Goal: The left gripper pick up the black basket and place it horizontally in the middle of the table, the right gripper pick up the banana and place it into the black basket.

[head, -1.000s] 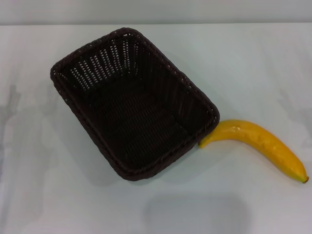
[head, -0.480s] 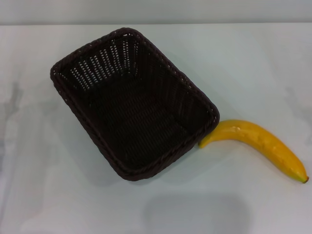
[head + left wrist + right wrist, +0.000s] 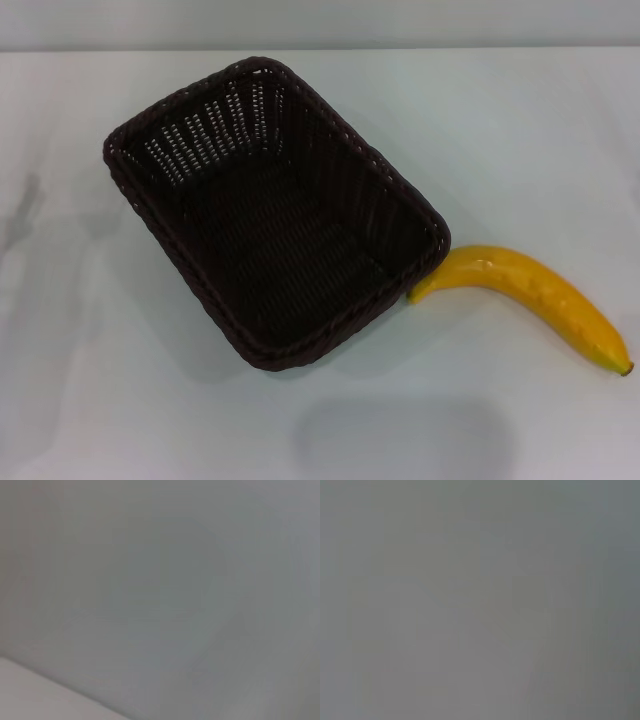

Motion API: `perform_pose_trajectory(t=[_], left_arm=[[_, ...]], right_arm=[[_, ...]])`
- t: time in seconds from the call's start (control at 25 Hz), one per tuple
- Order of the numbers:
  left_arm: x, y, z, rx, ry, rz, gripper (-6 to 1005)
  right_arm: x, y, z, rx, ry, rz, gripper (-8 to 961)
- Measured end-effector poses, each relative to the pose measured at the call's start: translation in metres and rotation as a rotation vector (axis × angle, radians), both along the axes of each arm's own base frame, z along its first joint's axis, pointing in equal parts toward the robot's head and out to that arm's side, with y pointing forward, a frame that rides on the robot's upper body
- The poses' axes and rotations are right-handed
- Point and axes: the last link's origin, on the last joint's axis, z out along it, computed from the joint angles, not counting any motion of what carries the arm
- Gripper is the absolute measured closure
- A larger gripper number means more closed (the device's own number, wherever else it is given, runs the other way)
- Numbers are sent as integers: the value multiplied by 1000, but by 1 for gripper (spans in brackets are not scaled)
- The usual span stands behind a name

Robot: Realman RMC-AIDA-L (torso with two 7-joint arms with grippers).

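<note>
Neither gripper is showing up in any view right now, left or right, so whether they're open or closed can't be told. Both wrist views are just giving a flat grey surface with nothing to pick out on it, apart from a diagonal edge and a lighter surface at the lower left of the left one.

The head view is where everything is. The basket (image 3: 275,215) is sitting upright on the table (image 3: 520,130), turned on a diagonal: one short end is pointing toward the far left corner, the other toward the near right. It's lying left of the middle, closer to the far edge than the near one. Its inside is looking bare, with light coming through the slatted wall at the far end.

The banana (image 3: 535,297) is lying flat on the table to the right of the basket, running out toward the right edge. Its stem end is touching, or as good as touching, the basket's near right corner, and the dark tip is pointing toward the near right corner of the table.
</note>
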Motion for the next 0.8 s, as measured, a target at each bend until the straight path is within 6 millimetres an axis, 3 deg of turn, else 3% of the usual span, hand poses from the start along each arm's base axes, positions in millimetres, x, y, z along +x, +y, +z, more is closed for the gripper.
perform_pose_trajectory(t=[0.28, 0.44, 0.6, 0.8], left_arm=[[-3, 3, 33, -32, -98, -56, 114], [1, 12, 61, -160, -156, -103, 114], [17, 36, 102, -419, -143, -137, 115], [57, 77, 156, -659, 5, -136, 115]], right_arm=[[-6, 15, -2, -5, -22, -1, 98], [-9, 19, -4, -9, -31, -3, 98], [-10, 22, -4, 3, -23, -7, 99], [-9, 18, -4, 7, -19, -6, 99]])
